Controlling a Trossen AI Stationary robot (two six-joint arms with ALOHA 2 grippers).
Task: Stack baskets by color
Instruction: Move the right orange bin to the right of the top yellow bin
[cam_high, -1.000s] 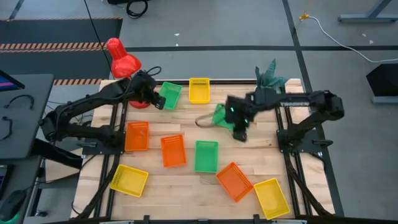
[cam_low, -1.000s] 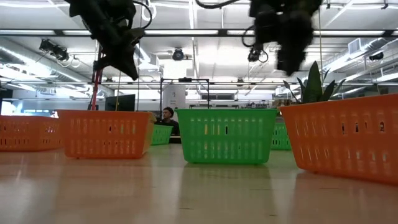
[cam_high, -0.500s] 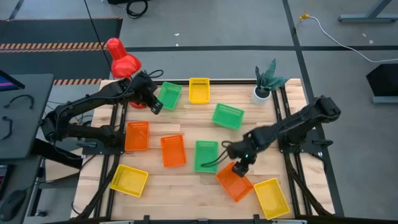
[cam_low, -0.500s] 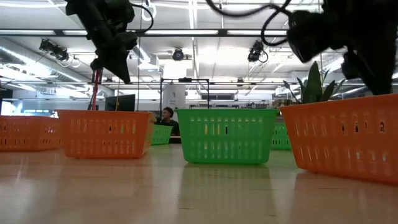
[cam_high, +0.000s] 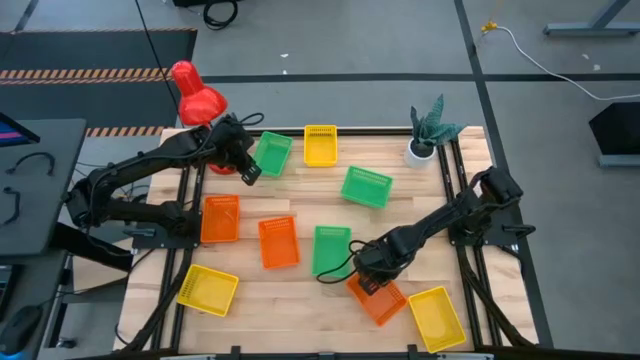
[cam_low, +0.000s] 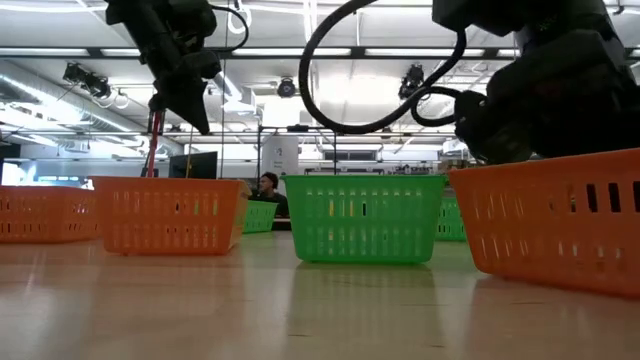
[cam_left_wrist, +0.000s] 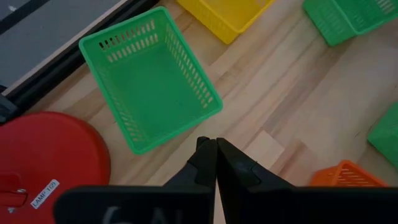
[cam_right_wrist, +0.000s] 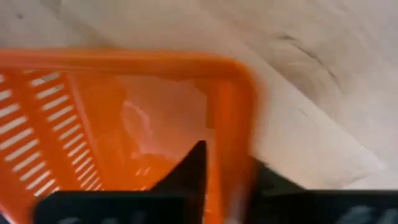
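Nine small baskets lie open side up on the wooden table. An orange basket (cam_high: 385, 300) sits at the near right, and my right gripper (cam_high: 368, 281) is down on its far end, shut on it. Above the table at the far left my left gripper (cam_high: 248, 172) hangs shut and holds nothing, just beside a green basket (cam_left_wrist: 149, 87). Two more green baskets (cam_high: 366, 186) (cam_high: 331, 250), two orange ones (cam_high: 220, 218) (cam_high: 278, 242) and three yellow ones (cam_high: 320, 143) (cam_high: 208, 290) (cam_high: 436, 317) are spread over the table. My right gripper grips one wall of the orange basket (cam_right_wrist: 229, 124) close to a corner, at the basket's far end. One finger (cam_right_wrist: 194, 163) is inside the basket and the other is outside. The fingers come from above, pointing steeply down. The basket's bottom rests on the table.
A white pot with a plant (cam_high: 420, 150) stands at the far right corner and a red lamp (cam_high: 195, 95) at the far left corner. A person sits in the room behind the table (cam_low: 268, 185). Bare wood lies between the baskets at the table's middle and near edge.
My right gripper has left the green basket at the far middle, swept toward the near edge and down, rolled about its own line, and now sits on the far end of the orange basket. My left gripper has rolled a little in place.
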